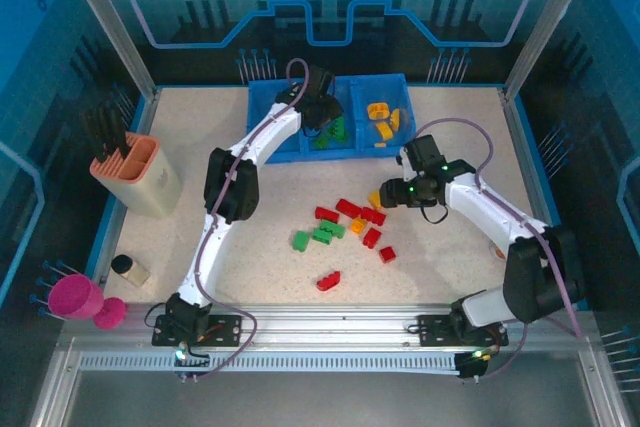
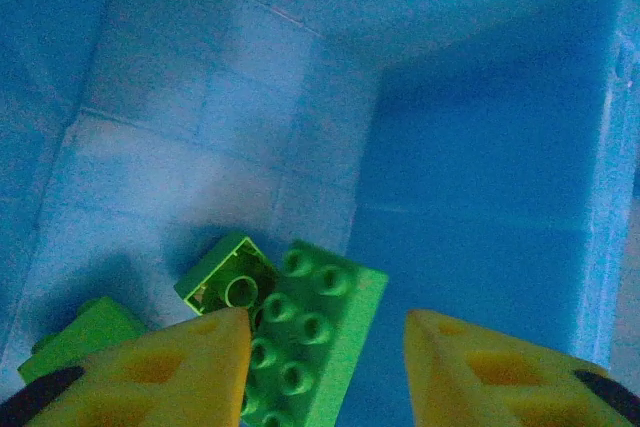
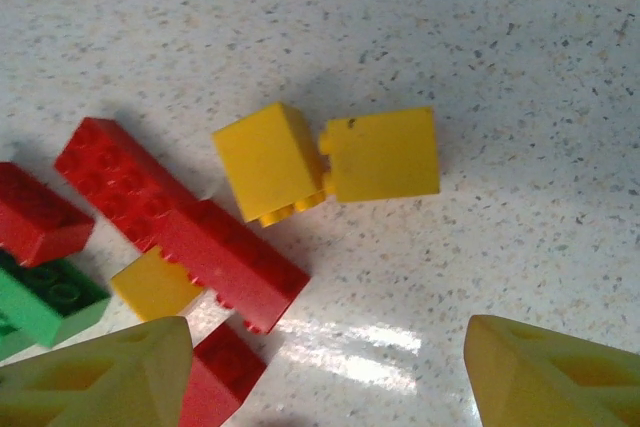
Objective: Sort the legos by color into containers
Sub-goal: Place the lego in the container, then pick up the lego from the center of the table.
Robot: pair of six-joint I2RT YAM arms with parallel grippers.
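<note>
Overhead overview; wrist cameras close, downward

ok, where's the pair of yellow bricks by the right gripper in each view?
Top external: yellow pair right of table centre, at the right gripper's tip.
Right wrist: mid-frame, ahead of the open jaws.
Left wrist: looks into the tray compartment holding green bricks.
Shared landmark: red bricks beside the pair.

White arms, black joints, purple cables.
</note>
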